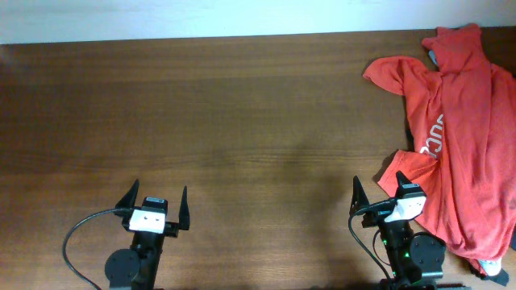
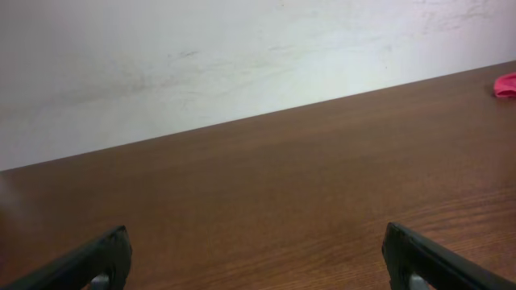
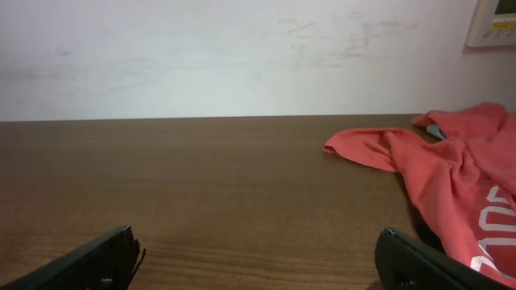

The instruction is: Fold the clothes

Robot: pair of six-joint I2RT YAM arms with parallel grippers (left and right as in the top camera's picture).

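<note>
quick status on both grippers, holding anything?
Left gripper: open, holding nothing, over bare table.
Right gripper: open, holding nothing; the red clothes lie just to its right.

Both grippers are shown side by side.
Left gripper (image 1: 160, 192) and right gripper (image 1: 378, 184) are held wide open.
</note>
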